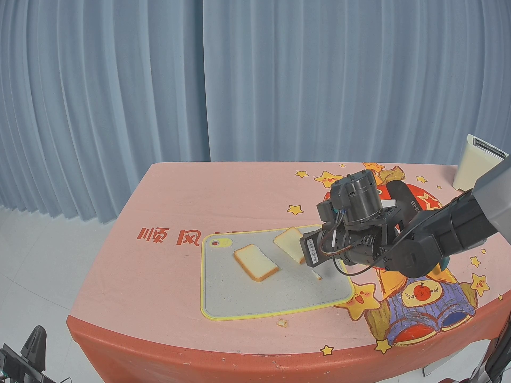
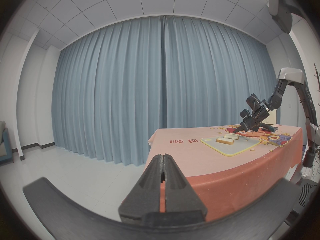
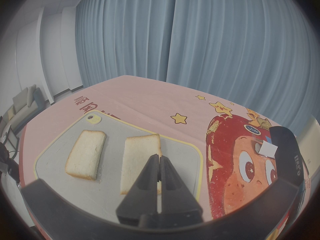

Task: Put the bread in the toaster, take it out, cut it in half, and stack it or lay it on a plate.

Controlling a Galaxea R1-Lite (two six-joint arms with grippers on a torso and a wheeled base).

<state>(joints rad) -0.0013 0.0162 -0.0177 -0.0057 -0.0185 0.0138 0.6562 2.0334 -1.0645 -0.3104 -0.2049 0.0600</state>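
The right gripper (image 3: 159,160) has its jaws closed on nothing and hangs low over one end of the right bread half (image 3: 140,157). That half lies flat on the grey, yellow-rimmed cutting board (image 1: 266,293) — the left bread half (image 1: 256,262) lies flat beside it, a gap between them. The left gripper (image 2: 162,160), jaws also closed and empty, hangs off the left side of the pink-clothed worktop (image 1: 213,198), well apart from the board, and the white toaster (image 1: 476,163) stands at the worktop's far right corner — well apart from the bread.
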